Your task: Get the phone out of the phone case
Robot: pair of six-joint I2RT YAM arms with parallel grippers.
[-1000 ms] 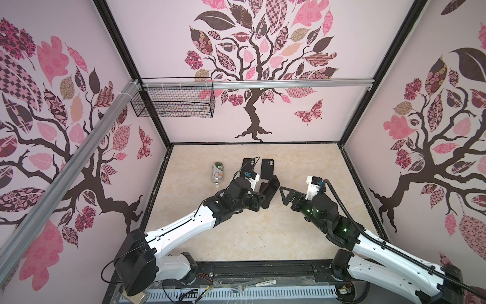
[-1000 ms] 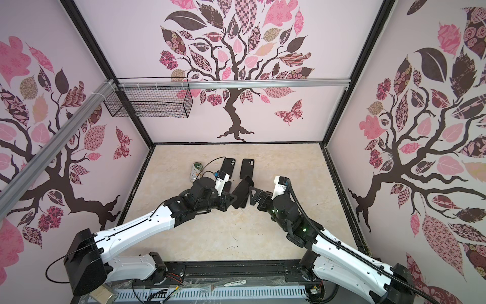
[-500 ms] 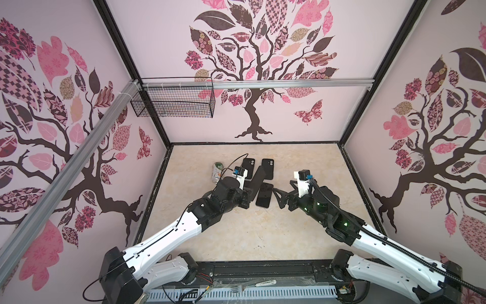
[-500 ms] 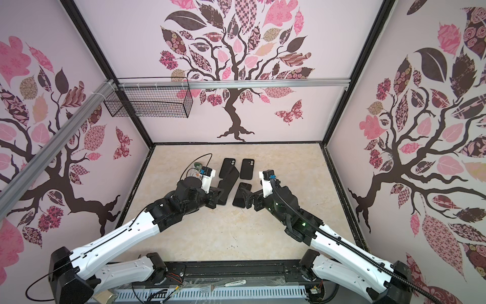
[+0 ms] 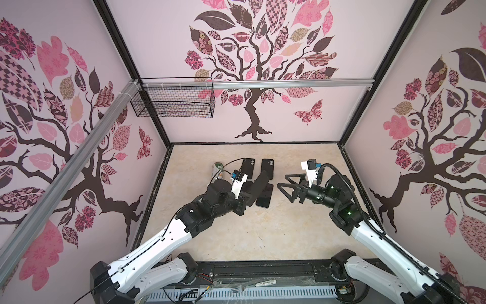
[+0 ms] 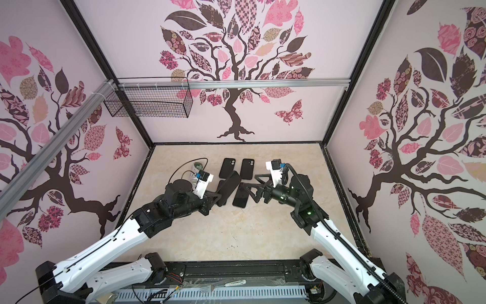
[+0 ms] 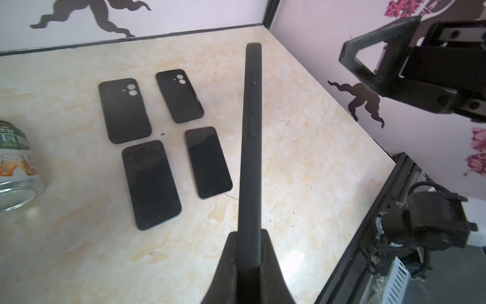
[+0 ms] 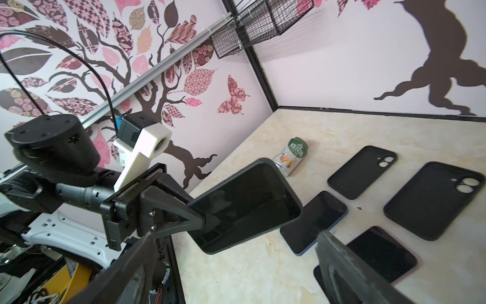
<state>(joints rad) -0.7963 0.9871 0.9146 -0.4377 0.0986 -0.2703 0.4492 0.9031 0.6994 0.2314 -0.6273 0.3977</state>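
Left arm (image 5: pixel 163 244): stretched from lower left of frame toward centre in both top views. Left gripper (image 5: pixel 248 200): clamped tight on one end of phone case (image 5: pixel 259 187), case raised and tilted. Fingers (image 7: pixel 228 258) pinching both faces in left wrist view. Right arm (image 5: pixel 381 237): in from lower right, elbow bent. Right gripper (image 5: pixel 282 180): jaws spread wide, nothing between them, pointing left toward frame centre, near left gripper, not touching.

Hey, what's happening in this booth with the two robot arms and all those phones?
The left gripper is shut on a cased phone, holding it above the table. The right gripper is open beside it, not touching. Two empty cases and two bare phones lie flat on the table, with a can nearby.
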